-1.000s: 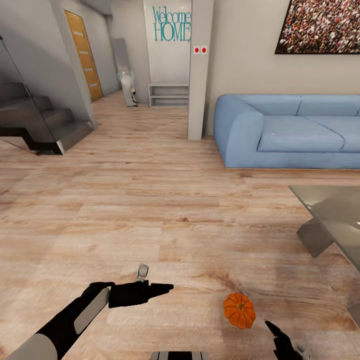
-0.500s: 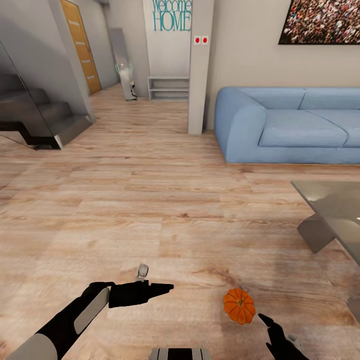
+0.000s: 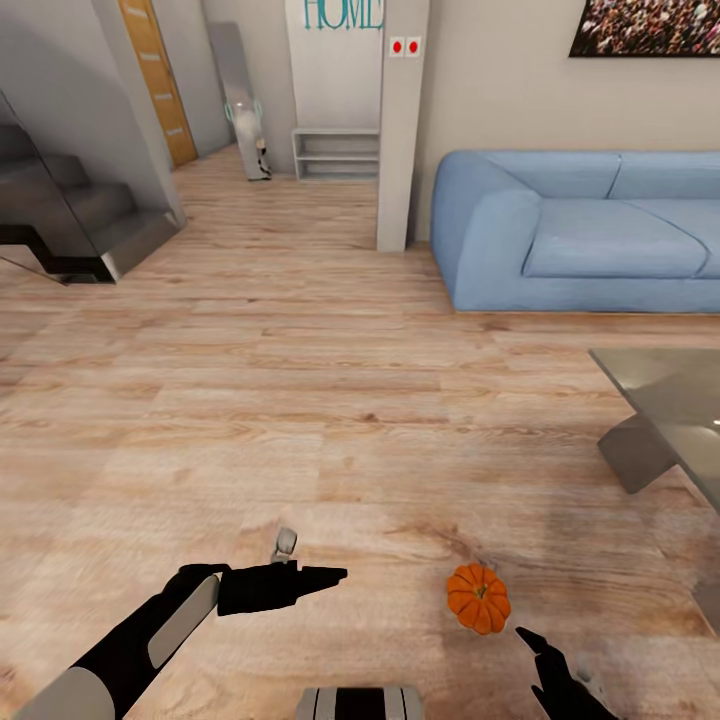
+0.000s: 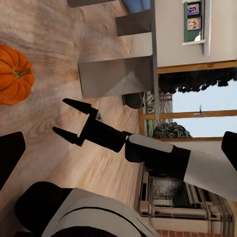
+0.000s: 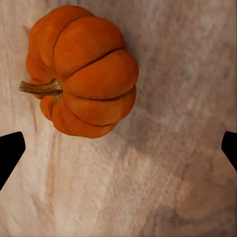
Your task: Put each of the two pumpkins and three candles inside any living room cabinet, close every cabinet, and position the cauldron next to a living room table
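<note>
Pumpkin [image 3: 478, 598] sits on the wood floor [image 3: 300, 400], at eleven o'clock from my right pincer [image 3: 535, 650], whose fingers are spread. I judge it light, rigid and smooth-ribbed; grip across the belly, not the stem.

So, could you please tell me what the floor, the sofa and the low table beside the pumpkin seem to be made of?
The floor looks like pale matte wood planking, with visible grain and board seams. The sofa seems upholstered in soft light-blue fabric, with rounded padded cushions. The low table looks like smooth grey metal or glass, faintly reflective; the render leaves that open. The pumpkin has a ribbed, slightly glossy orange skin.
</note>
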